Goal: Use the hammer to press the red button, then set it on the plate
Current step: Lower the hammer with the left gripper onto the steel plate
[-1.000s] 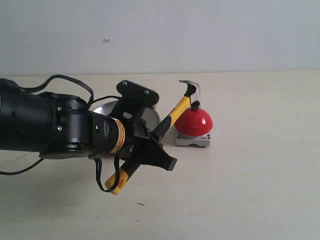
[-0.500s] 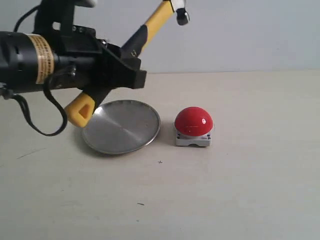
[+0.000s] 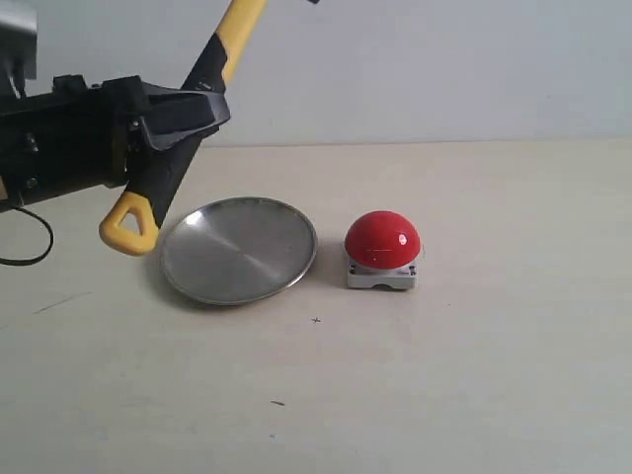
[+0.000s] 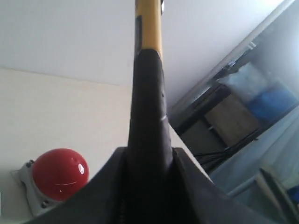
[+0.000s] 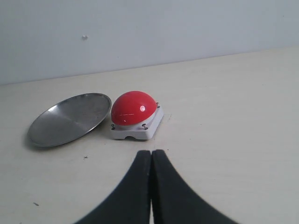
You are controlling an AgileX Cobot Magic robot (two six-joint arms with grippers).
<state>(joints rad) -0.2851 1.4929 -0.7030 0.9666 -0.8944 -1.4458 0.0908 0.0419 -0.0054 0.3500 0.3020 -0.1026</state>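
At the far left, the left gripper [image 3: 193,133] is clamped on the black handle of the hammer [image 3: 213,63], holding it in the air above the table [image 3: 494,346]. The hammer is tilted, with its yellow loop low by the left rim of the plate [image 3: 237,249] and its head cut off at the top. Just right of the plate sits the red button [image 3: 382,240]. The right gripper [image 5: 151,154] has its fingers pressed together, holding nothing.

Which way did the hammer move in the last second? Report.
Yes: the hammer went up and left, from the red button's top to high left of the plate.
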